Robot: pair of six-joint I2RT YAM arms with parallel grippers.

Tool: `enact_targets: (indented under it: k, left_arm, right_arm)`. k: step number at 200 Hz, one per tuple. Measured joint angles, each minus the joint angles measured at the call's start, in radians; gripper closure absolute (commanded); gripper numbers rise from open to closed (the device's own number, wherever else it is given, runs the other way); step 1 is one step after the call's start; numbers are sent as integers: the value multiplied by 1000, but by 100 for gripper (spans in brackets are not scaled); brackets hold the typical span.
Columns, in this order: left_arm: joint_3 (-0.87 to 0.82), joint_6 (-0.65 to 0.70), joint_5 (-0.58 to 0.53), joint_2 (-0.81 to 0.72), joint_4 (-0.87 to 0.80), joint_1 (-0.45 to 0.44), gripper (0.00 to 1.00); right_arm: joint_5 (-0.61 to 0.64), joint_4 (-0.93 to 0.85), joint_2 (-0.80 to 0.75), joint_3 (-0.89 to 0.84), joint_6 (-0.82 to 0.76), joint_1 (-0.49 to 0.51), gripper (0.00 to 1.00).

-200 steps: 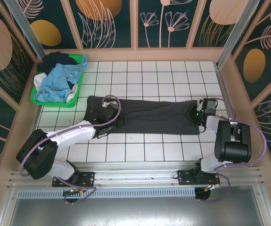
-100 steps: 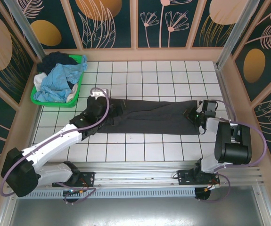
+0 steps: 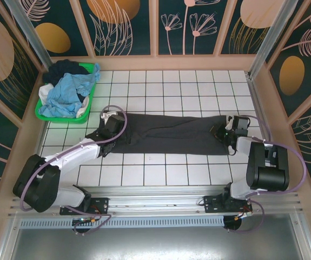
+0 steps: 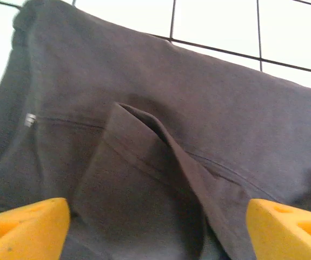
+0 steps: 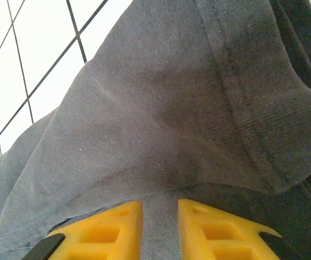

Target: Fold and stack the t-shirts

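**Shirt spans the gap between both grippers**

The charcoal-grey t-shirt (image 3: 171,135) lies on the tiled table (image 3: 166,89), its long axis running left to right. The left gripper (image 4: 155,230), jaws spread, sits over the shirt's left end. The right gripper (image 5: 159,225) hovers over the right edge.

grey t-shirt (image 3: 171,135): soft knit cloth, matt, fine weave, stitched hems
table (image 3: 166,86): white tiles, smooth, slight sheen
basket (image 3: 58,118): green plastic, glossy
right gripper fingers (image 5: 109,230): yellow plastic, matt
front rail (image 3: 160,205): bare metal, brushed
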Motion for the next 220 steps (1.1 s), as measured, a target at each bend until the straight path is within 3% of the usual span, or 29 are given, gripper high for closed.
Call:
enact_targets:
  k: [34,61,107,130,145,183,220]
  left_arm:
    - [-11,-6,87,43,47,0,41]
    - [-8,-7,118,100,59,0,68]
    - [-15,-8,189,101,65,0,98]
    - [-106,-49,279,-21,120,-11,91]
    - [-145,-71,298,-90,120,-33,71]
    - [-228,-118,363,-199,140,-51,48]
    - [-255,-127,308,-325,85,-51,27]
  right_arm:
    - [0,3,0,0,0,0,75]
    - [0,10,0,0,1,0,75]
    - [0,6,-21,-2,4,0,74]
    - [11,0,-51,-2,9,9,73]
    - [36,-16,-79,-2,12,28,72]
    - [88,-51,-138,-2,24,63,71]
    - [140,-66,-157,-2,35,95,70]
